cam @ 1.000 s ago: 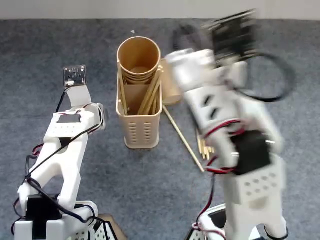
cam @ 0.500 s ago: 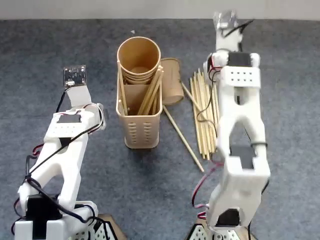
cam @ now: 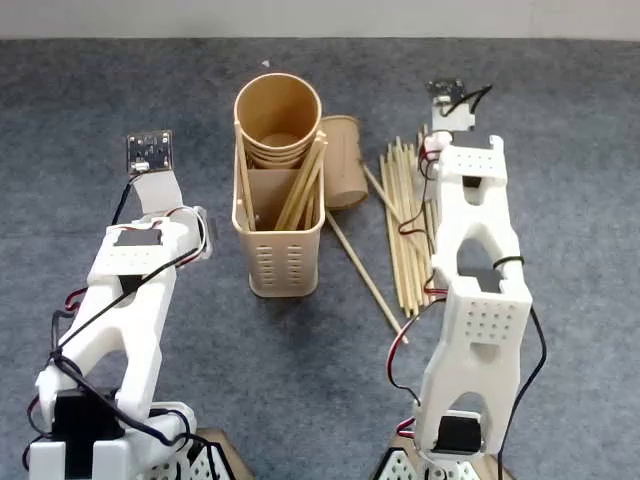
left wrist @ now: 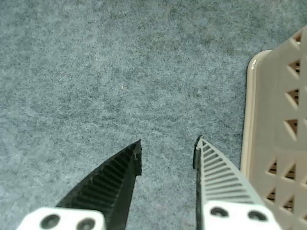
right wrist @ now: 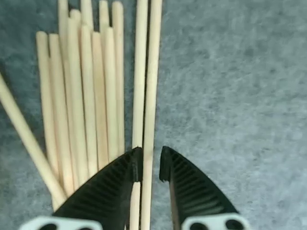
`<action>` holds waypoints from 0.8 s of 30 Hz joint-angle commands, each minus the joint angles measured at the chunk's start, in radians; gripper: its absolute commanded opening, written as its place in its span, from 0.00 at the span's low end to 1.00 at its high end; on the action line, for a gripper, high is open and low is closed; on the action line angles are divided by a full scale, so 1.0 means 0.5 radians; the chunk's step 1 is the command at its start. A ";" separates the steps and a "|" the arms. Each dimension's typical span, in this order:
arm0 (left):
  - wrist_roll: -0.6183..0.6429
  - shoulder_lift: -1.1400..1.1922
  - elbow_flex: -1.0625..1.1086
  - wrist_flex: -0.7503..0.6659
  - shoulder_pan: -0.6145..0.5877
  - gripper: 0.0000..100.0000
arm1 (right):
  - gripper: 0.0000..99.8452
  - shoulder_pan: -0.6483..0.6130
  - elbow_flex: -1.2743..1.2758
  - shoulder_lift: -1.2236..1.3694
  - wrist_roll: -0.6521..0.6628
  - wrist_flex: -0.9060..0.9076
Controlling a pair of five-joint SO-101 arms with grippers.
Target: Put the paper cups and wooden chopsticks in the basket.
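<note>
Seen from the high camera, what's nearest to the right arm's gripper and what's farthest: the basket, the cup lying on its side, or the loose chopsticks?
From the right gripper:
1. loose chopsticks, right beneath it.
2. lying paper cup, on the chopsticks' left.
3. basket, farther left, beyond that cup.

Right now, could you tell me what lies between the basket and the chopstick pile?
In the high view, a paper cup lies on its side next to the basket, and one stray chopstick lies slanted on the carpet.
</note>
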 commanded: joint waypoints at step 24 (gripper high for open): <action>-0.021 -0.057 -0.008 -0.025 0.017 0.20 | 0.22 -0.072 -0.054 0.272 0.028 -0.048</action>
